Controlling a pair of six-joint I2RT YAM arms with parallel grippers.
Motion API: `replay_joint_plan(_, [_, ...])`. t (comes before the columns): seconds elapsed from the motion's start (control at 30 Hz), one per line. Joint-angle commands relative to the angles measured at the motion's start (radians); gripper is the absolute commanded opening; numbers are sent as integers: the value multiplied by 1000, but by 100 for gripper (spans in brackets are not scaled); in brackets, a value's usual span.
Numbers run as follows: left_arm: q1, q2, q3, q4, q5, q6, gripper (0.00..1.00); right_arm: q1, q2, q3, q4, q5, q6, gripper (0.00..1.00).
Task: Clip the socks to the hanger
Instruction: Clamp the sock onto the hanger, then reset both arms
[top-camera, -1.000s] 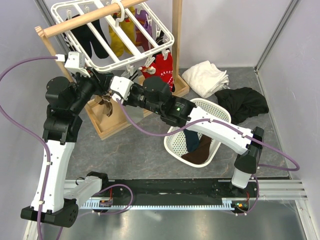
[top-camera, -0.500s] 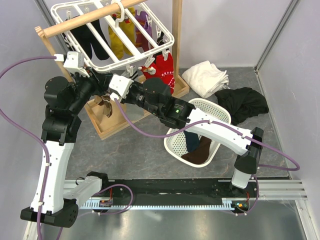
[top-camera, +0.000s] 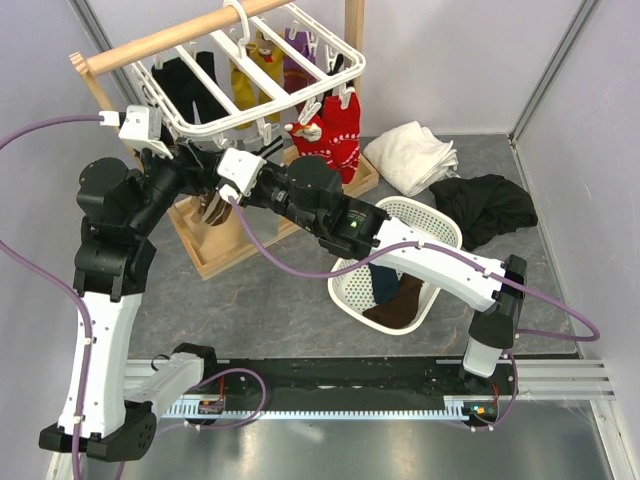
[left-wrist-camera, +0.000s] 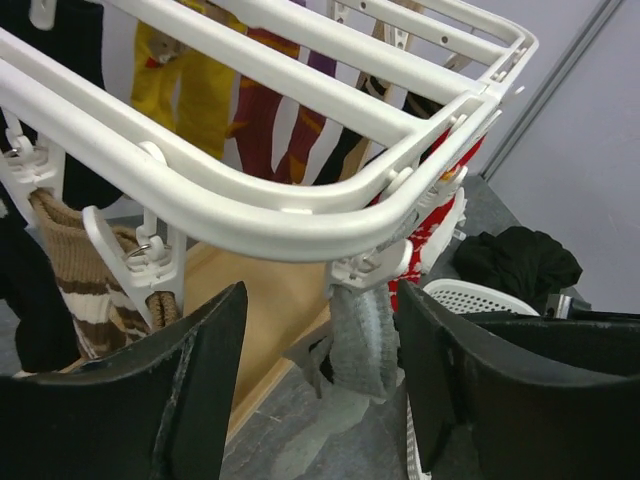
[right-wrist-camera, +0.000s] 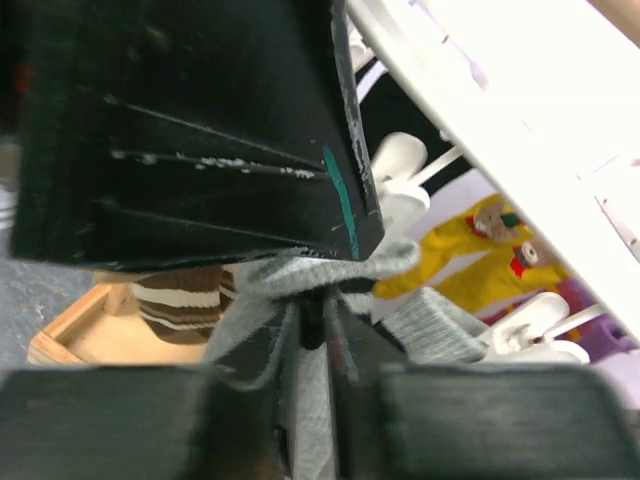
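Grey sock (left-wrist-camera: 362, 335) hangs from a corner peg (left-wrist-camera: 370, 262) of the hanger (left-wrist-camera: 300, 215), left gripper (left-wrist-camera: 320, 300) spread wide around it, right gripper (right-wrist-camera: 315, 300) nipping its fabric; best confirm the peg bites before easing off.

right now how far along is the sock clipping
Done: the red white-patterned socks hang clipped to the white slatted plastic hanger. In hand: a grey knitted sock hangs from a corner peg, pinched by the right hand; left hand open. Left: no second grey sock visibly clipped.
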Motion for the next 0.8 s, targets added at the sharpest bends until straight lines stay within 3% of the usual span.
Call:
replay_joint_plan(0.0, [-6,-44,54,7,8,12,74,9,-46,39,69,-20,41,28])
replay_joint_plan(0.1, [-6,-85,62,4,-17,2,80,9,-63,34,76,-31,75,50])
replay_joint_plan(0.27, [-6,-200,37,4,-82,-9,86,9,-135,-27,86,-23,127,63])
replay_joint_plan(0.3, [-6,-269,5,4,-162,-15,87,9,-181,-80,87,1,156,70])
replay_joint_plan(0.43, [-6,-413,-116,3,-291,-34,91,8,-285,-211,93,92,224,78])
replay_joint_plan(0.6, [-6,-617,-289,-10,-478,-46,96,6,-472,-432,93,329,327,89])
replay_joint_plan(0.77, [-6,-875,-403,-31,-578,-23,98,-11,-692,-683,76,579,413,98])
